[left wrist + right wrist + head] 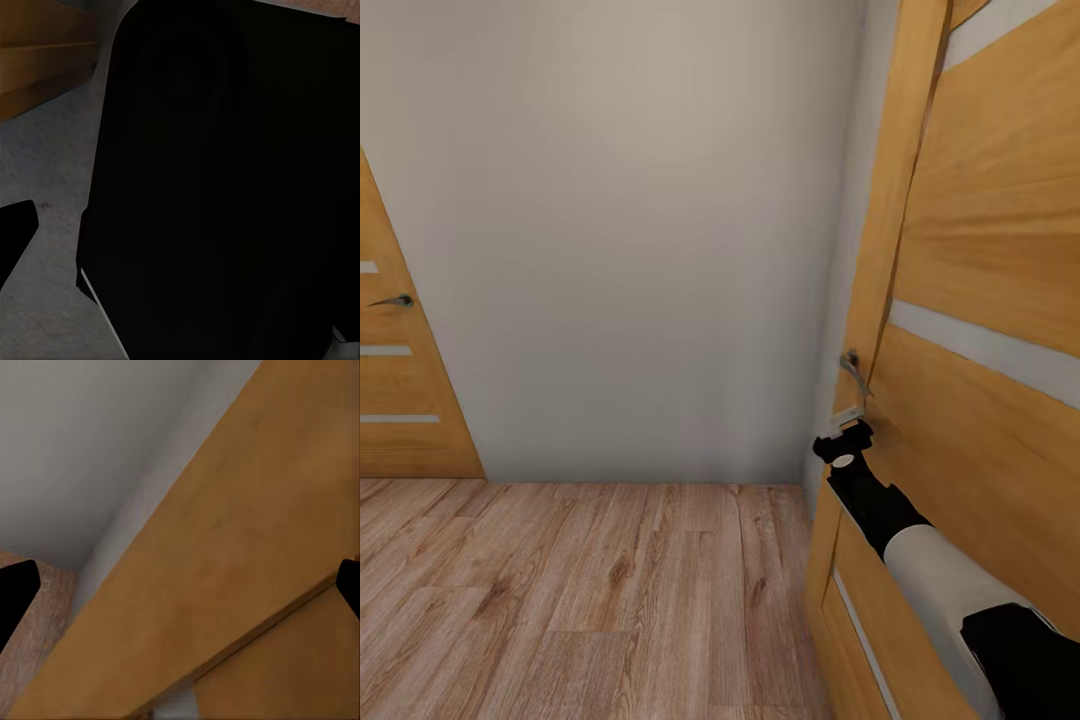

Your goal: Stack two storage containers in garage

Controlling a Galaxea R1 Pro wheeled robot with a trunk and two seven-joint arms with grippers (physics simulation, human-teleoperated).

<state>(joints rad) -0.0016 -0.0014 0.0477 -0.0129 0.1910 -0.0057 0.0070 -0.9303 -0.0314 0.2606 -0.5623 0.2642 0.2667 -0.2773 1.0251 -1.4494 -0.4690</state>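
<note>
A: So, nearest thing?

B: Right arm, lower right of the head frame, black and white, reaching up toward the right-hand wooden door. Right gripper sat just under the metal door handle, at the door's edge. Touching or not, couldn't tell.

A: Fingers?

B: Right wrist frame had one dark fingertip at the left edge and one at the right edge, wide apart, nothing between but door panel. Spread open. Left gripper: the left wrist frame was mostly a black mass, so couldn't tell.

A: Farther out?

B: Wood-plank flooring across the bottom, plain grey-white wall behind, second wooden door with a handle at the left edge.

A: Containers?

B: Not located in these frames; robot was at a doorway.
</note>
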